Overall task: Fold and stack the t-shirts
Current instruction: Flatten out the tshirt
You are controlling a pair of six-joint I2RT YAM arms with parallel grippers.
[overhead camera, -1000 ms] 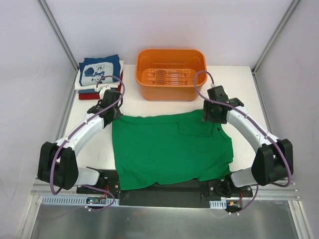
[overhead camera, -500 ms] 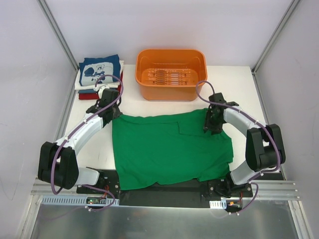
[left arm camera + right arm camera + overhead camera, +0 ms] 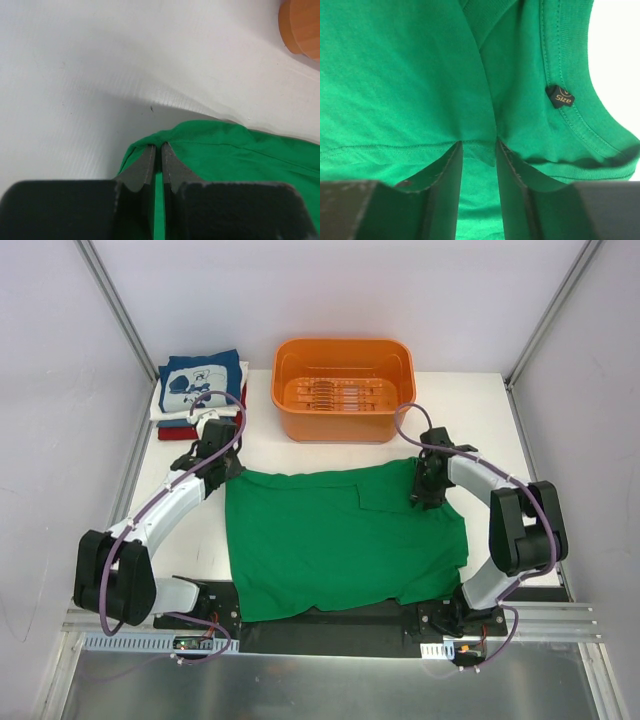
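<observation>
White tabletop (image 3: 480,410) inside an enclosure of plain pale walls: back (image 3: 330,290), left (image 3: 50,440), right (image 3: 600,440). Slanting aluminium posts (image 3: 118,305) mark the back corners. Along the near edge run an aluminium rail (image 3: 570,618) and a dull metal sheet (image 3: 330,690). Lighting is even and diffuse.

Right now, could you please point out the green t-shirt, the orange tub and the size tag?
green t-shirt (image 3: 340,540), top external view, middle of the spread cloth
orange tub (image 3: 335,427), top external view, near outer wall
size tag (image 3: 560,97), right wrist view, middle of the black label
</observation>
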